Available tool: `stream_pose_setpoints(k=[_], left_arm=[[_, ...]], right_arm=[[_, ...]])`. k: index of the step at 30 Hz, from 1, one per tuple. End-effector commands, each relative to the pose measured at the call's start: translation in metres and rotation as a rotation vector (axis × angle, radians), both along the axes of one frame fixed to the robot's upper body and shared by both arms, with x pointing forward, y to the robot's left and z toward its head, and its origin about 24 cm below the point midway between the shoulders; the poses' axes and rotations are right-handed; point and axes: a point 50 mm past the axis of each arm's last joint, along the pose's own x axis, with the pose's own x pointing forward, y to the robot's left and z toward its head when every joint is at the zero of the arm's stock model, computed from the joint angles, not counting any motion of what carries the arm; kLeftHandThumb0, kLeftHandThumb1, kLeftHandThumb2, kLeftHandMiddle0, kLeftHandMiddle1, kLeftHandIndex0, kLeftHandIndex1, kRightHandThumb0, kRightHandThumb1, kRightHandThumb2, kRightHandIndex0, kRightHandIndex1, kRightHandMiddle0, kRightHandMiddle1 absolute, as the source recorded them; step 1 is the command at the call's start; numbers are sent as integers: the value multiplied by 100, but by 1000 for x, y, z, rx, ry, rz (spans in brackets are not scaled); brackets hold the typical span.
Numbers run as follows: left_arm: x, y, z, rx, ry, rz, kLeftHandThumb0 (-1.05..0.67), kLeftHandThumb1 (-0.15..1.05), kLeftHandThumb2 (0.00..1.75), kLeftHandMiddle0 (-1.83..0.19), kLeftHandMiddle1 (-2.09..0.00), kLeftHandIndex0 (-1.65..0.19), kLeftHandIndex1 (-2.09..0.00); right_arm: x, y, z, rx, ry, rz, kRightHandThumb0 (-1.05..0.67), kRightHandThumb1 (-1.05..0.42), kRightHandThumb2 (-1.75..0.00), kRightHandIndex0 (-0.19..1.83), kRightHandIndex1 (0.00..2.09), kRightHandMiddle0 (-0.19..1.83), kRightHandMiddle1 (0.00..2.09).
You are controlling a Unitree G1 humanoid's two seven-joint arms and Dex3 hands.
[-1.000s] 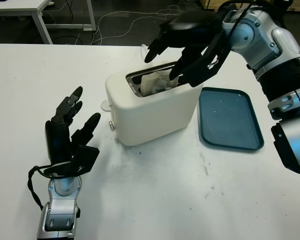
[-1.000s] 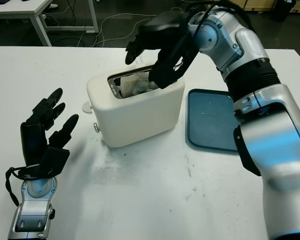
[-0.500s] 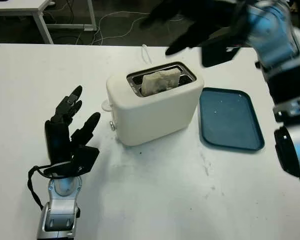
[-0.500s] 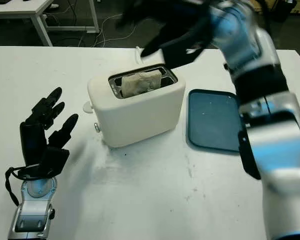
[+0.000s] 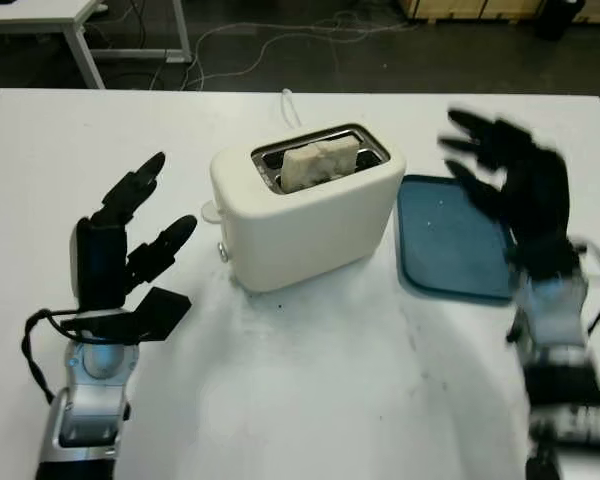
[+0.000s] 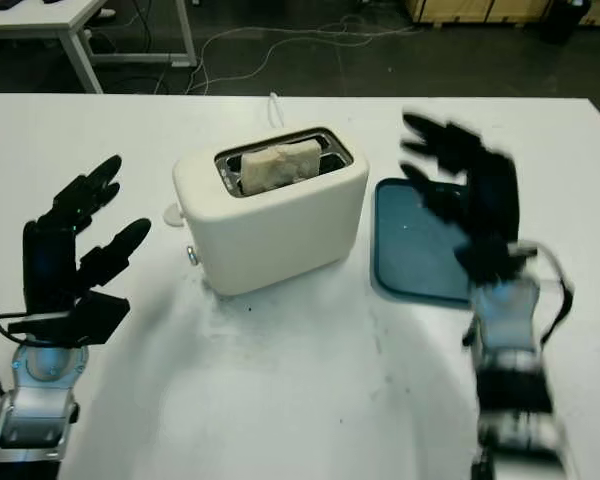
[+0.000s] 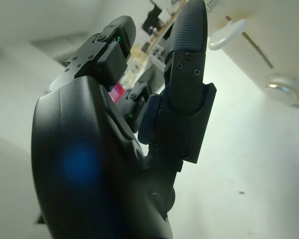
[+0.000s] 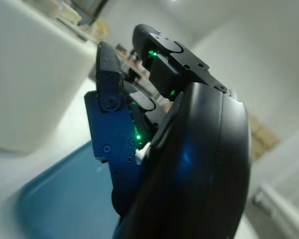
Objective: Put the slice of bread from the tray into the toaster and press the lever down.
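On the table in the head views, bread slice (image 5: 320,163) sits in the toaster (image 5: 305,215) slot, proud of the top, tray (image 5: 458,240) bare. Left wrist view: my left hand (image 7: 114,149) open beside the lever (image 7: 228,34), probably staged for pressing. Right wrist view: my right hand (image 8: 174,149) open above the tray, holding nothing.

Left hand (image 5: 120,255) and right hand (image 5: 515,195): black three-fingered shells, screwed finger plates, green lights, silver wrists, looped black cables.
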Motion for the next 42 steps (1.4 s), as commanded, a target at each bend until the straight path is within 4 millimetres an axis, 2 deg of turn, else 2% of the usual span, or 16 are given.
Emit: stream_pose_setpoints(k=[1,7,13,17,18,19,22,24,26,32,36,39,42], left_arm=[[0,1,14,67,-48,-10,-62,92,18,-73,-1,-62,-2],[1,10,34,198,-113,-32,-54,92,12,-77,-4,-67,-3],[0,15,49,333,-125,-46,-45,92,18,-84,-7,-75,-6],[2,15,54,443,-133,-52,-37,92,19,-101,-15,-86,-10],[3,15,55,464,-127,-59,-35,92,19,-112,-24,-91,-10],[4,15,57,489,-119,-65,-35,92,20,-112,-39,-94,-8],[7,16,62,561,-91,-81,-36,92,24,-96,-108,-105,-4],[8,16,64,614,-74,-99,-35,92,25,-92,-122,-108,-3],[10,16,63,667,-50,-117,-36,92,28,-93,-114,-108,-2],[16,17,50,773,31,-183,-37,92,17,-102,-103,-111,-1],[11,11,44,767,103,-168,-40,92,28,-93,-133,-104,0],[4,3,40,735,184,-148,-42,92,42,-79,-153,-92,0],[3,-1,37,706,205,-144,-41,92,47,-72,-162,-87,0]], right_arm=[[-10,0,-4,63,-9,-56,-34,-92,-27,95,8,85,1],[-22,7,-20,182,26,-130,-37,-92,-23,108,8,92,3],[-17,14,-17,205,61,-113,-39,-92,-22,118,9,99,3],[-12,19,-15,172,77,-81,-40,-92,-21,120,8,100,2],[-11,20,-15,168,79,-77,-40,-92,-21,121,7,100,2],[-11,21,-14,160,80,-75,-40,-92,-21,121,7,101,2],[-9,23,-15,152,83,-70,-39,-92,-21,121,6,100,1],[-8,24,-15,155,80,-68,-39,-92,-22,121,5,100,1],[-8,24,-14,156,74,-70,-38,-92,-22,121,5,100,1],[-7,22,-14,161,75,-86,-40,-92,-23,119,2,98,0],[-8,20,-13,162,76,-97,-40,-92,-23,119,2,97,0],[-8,20,-13,165,78,-100,-40,-92,-23,119,2,97,0],[-8,20,-14,169,79,-104,-41,-92,-23,119,2,98,0]])
